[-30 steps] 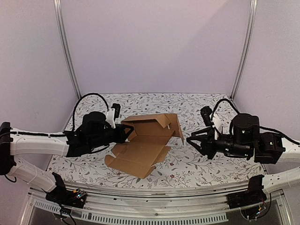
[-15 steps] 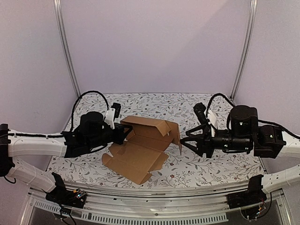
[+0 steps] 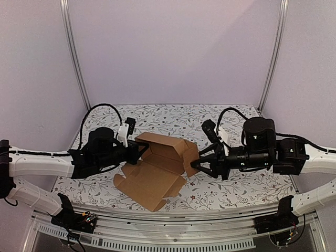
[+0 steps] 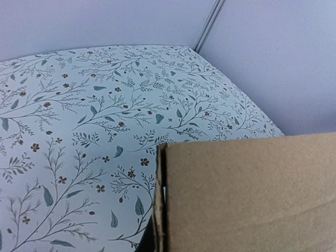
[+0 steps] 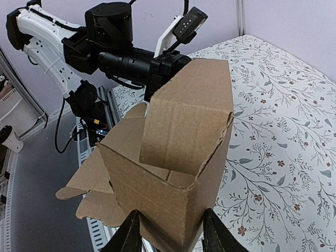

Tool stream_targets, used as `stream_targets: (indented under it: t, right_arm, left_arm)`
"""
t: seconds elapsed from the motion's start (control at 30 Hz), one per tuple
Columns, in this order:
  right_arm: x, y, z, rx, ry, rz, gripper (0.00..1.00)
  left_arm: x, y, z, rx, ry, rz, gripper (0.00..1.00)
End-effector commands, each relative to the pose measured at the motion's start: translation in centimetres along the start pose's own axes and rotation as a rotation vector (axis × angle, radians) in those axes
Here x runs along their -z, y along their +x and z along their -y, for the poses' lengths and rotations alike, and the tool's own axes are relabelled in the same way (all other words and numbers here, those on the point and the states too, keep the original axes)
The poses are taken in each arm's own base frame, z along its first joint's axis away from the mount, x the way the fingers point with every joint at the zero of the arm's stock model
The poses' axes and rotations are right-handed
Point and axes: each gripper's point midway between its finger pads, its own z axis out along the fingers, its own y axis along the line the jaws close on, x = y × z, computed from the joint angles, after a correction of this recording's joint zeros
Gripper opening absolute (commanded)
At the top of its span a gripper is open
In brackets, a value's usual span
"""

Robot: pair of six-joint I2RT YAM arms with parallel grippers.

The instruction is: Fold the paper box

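The left arm reaches in from the left of the paper box. The left gripper is at the box's left upright wall, its claw closed on the edge of that cardboard. In the left wrist view a plain brown panel fills the lower right, right up against the camera, and the fingers themselves are hidden.

The paper box is held up above the floral-patterned table, about midway between the two grippers. It is half formed: the far and right walls stand up, while a flat panel with flaps and tabs hangs out above the cloth on the near side of those walls.

At the box's right end is the right gripper. Its fingers stand apart, one on each side of the box's upright right corner. I cannot tell whether they pinch the cardboard or only flank it. The right arm stretches away to the right of the box.
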Motion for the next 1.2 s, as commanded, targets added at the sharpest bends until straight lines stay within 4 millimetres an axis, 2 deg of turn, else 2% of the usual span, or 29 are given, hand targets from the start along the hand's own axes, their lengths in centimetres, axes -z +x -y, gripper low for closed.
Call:
stream_targets:
  t: [0.0, 0.33, 0.77, 0.93, 1.17]
  right_arm:
    - [-0.4, -1.7, -1.7, -0.004, -0.081, 0.039, 0.37]
    - [-2.3, -2.0, -1.5, -0.042, -0.074, 0.037, 0.36]
    - [-6.0, -1.0, 0.9, -0.081, 0.079, 0.011, 0.36]
    - [-6.6, -1.3, 2.5, -0.094, 0.185, 0.036, 0.38]
    - [-7.2, -2.0, 3.5, -0.101, 0.268, 0.068, 0.39]
  left_arm:
    - [0.4, -0.7, -0.2, -0.018, 0.01, 0.035, 0.0]
    - [1.0, -0.7, -1.6, -0.022, -0.075, 0.061, 0.0]
    - [2.2, -1.1, -3.9, 0.002, -0.227, 0.089, 0.0]
    - [2.4, -1.0, -4.3, -0.001, -0.265, 0.083, 0.0]
    - [2.4, -0.4, -4.5, 0.001, -0.308, 0.072, 0.0]
